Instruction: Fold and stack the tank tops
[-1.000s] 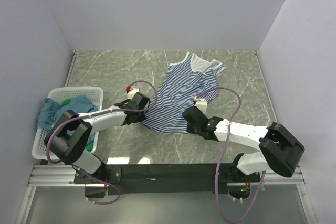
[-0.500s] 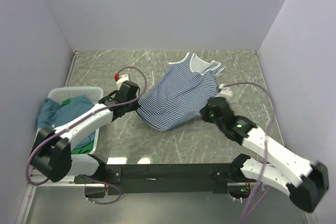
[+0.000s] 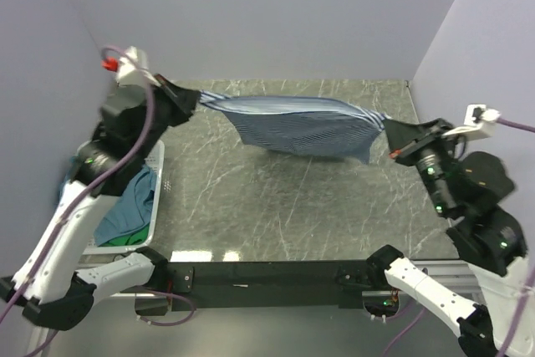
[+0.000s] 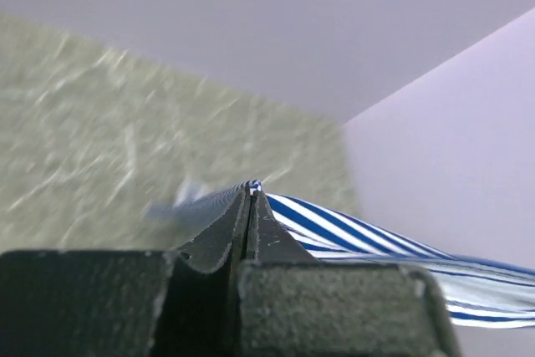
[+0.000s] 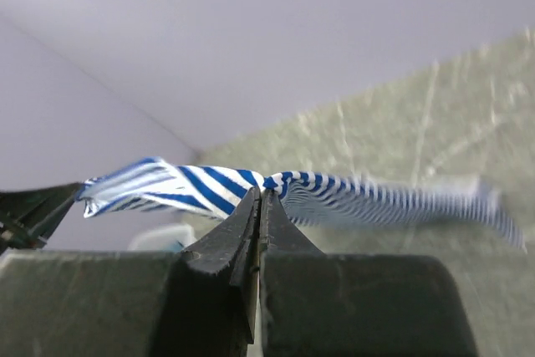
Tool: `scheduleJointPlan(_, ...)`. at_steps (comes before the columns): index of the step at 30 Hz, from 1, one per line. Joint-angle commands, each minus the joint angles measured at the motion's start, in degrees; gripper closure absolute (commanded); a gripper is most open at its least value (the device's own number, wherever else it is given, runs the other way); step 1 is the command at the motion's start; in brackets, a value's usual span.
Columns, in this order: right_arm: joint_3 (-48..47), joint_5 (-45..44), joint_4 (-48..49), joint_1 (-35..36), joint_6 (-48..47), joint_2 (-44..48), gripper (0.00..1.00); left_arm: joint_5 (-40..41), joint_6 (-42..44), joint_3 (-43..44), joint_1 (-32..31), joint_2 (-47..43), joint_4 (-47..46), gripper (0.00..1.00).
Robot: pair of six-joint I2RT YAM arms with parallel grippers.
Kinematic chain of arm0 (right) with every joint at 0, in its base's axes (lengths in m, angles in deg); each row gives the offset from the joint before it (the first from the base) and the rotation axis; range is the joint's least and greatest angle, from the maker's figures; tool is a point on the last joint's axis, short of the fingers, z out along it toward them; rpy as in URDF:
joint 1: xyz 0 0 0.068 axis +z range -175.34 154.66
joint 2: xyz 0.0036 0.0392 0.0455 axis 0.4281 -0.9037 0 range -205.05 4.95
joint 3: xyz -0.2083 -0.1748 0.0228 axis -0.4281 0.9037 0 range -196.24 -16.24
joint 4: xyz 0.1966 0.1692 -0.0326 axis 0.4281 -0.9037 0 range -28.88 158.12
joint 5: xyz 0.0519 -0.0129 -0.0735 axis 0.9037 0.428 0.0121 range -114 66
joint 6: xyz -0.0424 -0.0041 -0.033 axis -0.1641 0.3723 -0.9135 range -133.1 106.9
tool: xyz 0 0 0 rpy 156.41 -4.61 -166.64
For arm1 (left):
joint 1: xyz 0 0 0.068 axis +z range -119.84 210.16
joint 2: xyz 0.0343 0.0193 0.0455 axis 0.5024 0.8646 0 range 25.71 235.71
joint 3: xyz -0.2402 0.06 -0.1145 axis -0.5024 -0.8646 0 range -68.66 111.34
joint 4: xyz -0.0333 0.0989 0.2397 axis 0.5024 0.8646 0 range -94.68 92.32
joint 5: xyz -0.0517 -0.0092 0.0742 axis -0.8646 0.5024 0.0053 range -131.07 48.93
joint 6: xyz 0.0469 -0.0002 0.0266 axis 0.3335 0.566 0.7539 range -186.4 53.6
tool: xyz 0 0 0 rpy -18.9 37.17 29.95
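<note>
The left arm (image 3: pixel 63 223) hides most of the basket (image 3: pixel 156 198) at 9 o'clock. In it lies the teal top (image 3: pixel 127 206), with a sliver of green top (image 3: pixel 125 240) at its near edge. The striped top (image 3: pixel 301 127) hangs taut above the table (image 3: pixel 276 206) toward 12 o'clock. The left gripper (image 3: pixel 191 99) and right gripper (image 3: pixel 389 134) each pinch one end.
</note>
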Motion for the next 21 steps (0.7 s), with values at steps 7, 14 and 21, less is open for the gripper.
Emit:
scheduleJointPlan(7, -15.7, -1.7, 3.8, -0.9, -8.8, -11.2, 1.00, 1.1, 0.0, 16.5, 0.8, 6.5, -3.9, 0.99)
scheduleJointPlan(14, -20.8, 19.6, 15.7, -15.6, -7.1, -26.1, 1.00, -12.0, -3.1, 24.5, 9.1, 21.3, -13.1, 1.00)
scheduleJointPlan(21, -39.3, 41.7, 24.2, -28.1, 3.8, -43.6, 1.00, -25.0, -7.0, 57.8, 18.6, 44.9, -12.3, 0.99)
